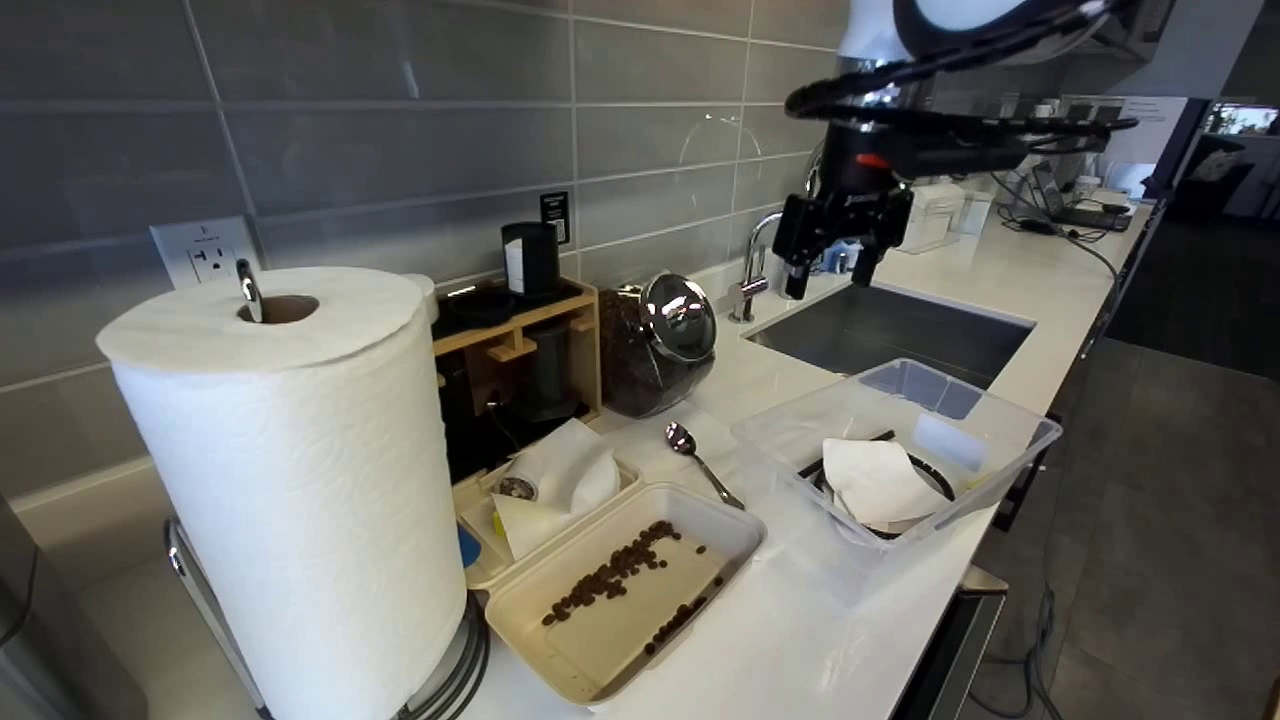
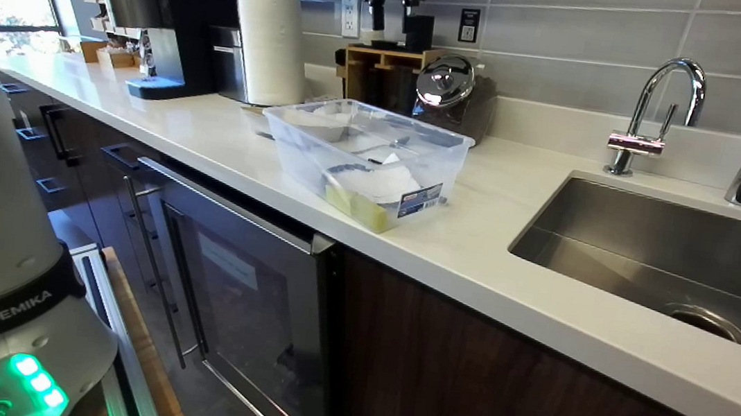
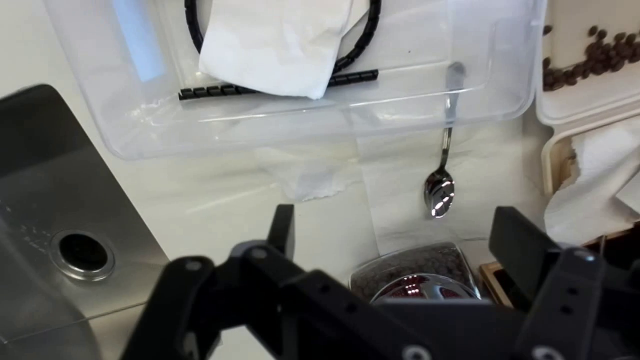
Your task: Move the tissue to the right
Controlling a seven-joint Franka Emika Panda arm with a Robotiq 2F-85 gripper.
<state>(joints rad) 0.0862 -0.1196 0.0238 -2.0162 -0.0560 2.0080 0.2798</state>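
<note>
Toward the top edge of the wrist frame, the white tissue (image 3: 280, 47), presumably the one meant, lies inside the clear bin (image 3: 165, 122), partly over a black segmented loop (image 3: 369, 30); the frame cuts it off, so its long axis is hard to judge. From the gripper (image 3: 395, 220), spread wide with nothing held, it lies up and left in that frame, and well below the fingertips. At upper right of an exterior view, the arm (image 1: 865, 35) hangs from the top edge, fingers pointing down, high above the counter (image 1: 790, 630).
</note>
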